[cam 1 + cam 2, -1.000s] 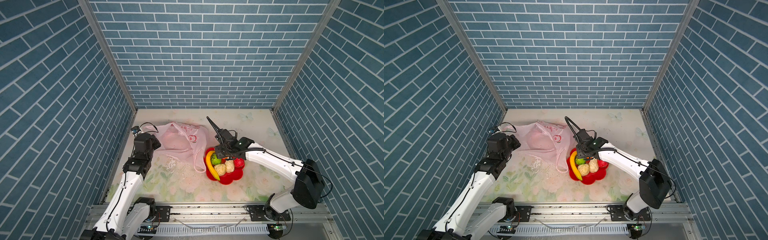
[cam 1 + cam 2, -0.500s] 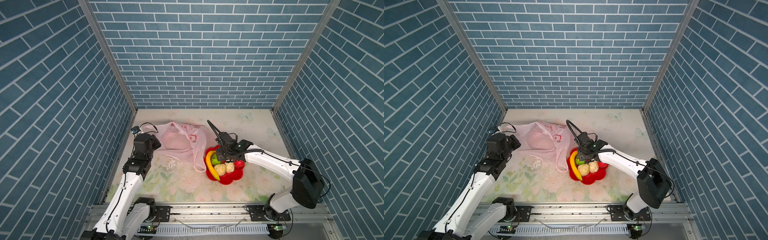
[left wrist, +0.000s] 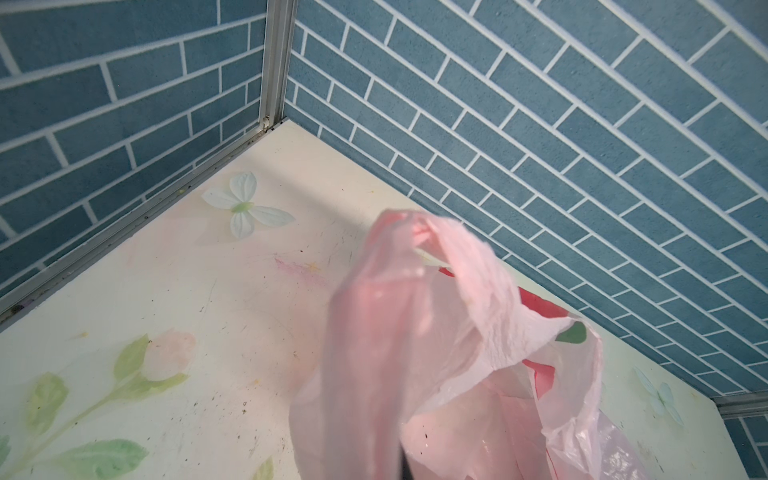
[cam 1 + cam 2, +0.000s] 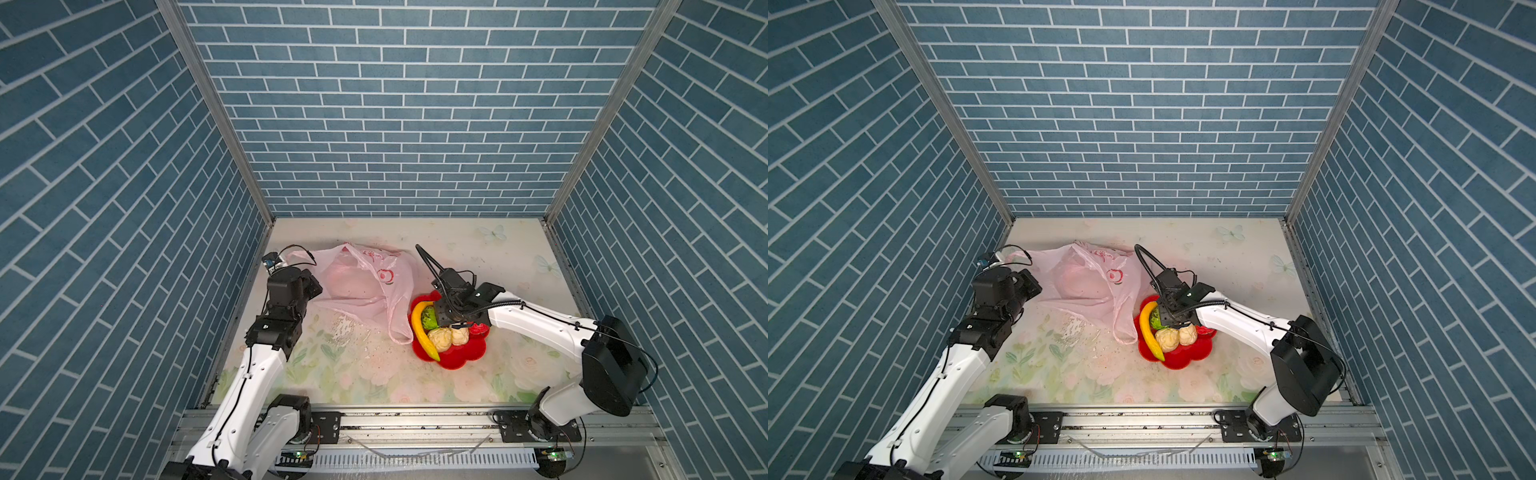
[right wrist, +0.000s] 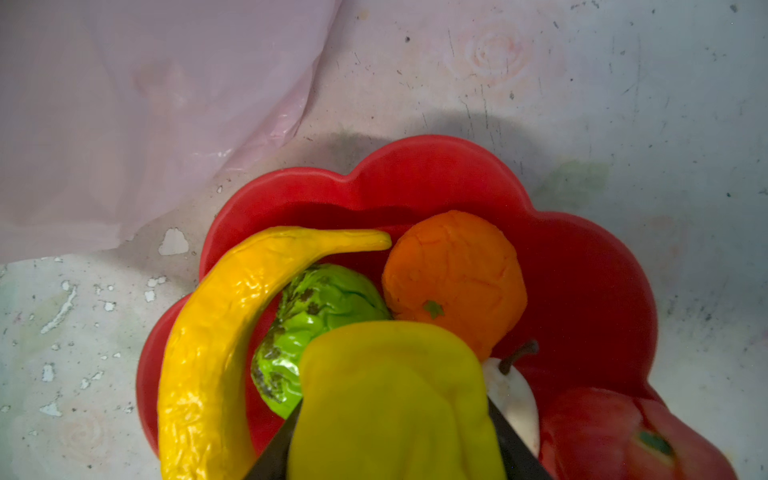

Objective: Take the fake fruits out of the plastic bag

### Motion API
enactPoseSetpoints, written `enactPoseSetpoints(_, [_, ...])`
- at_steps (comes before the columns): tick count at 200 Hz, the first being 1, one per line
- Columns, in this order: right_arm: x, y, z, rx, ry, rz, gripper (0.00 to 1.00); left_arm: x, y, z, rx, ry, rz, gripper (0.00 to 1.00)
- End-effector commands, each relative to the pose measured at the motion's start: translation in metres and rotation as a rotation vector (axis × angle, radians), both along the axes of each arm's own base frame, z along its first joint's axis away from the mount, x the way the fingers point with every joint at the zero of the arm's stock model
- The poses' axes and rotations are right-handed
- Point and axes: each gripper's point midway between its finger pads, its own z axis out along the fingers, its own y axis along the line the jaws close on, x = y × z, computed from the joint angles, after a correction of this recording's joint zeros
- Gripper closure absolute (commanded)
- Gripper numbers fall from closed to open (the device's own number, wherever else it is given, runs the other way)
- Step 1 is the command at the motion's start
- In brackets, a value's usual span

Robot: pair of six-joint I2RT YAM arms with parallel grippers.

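The pale-pink plastic bag (image 4: pixel 357 282) (image 4: pixel 1084 282) lies at the back left. My left gripper (image 3: pixel 399 465) is shut on one of its handles, and the film (image 3: pixel 415 332) drapes over the fingers and hides them. My right gripper (image 5: pixel 390 419) is shut on a yellow fruit (image 5: pixel 390 386) just above the red bowl (image 4: pixel 453 363) (image 5: pixel 415 166). The bowl holds a banana (image 4: pixel 422 328) (image 5: pixel 216 332), a green fruit (image 5: pixel 324 316), an orange one (image 5: pixel 453 274), a red one (image 5: pixel 602 436) and two cream bumpy ones (image 4: pixel 440 338). In both top views the right wrist hides the yellow fruit.
The bag's free handle loop (image 4: pixel 399 328) hangs over the flowered tabletop (image 4: pixel 357 374), near the bowl's left rim. Blue brick walls close in the left, back and right. A metal rail (image 4: pixel 415 424) runs along the front edge.
My right gripper has come down and slightly forward over the bowl with the yellow fruit in it. The left arm and the bag have not moved.
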Motion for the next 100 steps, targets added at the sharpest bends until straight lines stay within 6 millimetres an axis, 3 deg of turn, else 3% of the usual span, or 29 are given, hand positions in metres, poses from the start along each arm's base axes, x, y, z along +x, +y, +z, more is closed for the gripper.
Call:
enactPoseSetpoints(1, [-0.0018,-0.0079,-0.0144,-0.015,0.025,-0.056,0.46,-0.0007,0.0017,0.0017,-0.004,-0.014,0.004,0.95])
enactPoseSetpoints(100, [-0.0043,-0.0112,-0.0198,-0.028,0.041,-0.069,0.34,-0.0016,0.0013,0.0035,-0.007,-0.022,0.003,0.95])
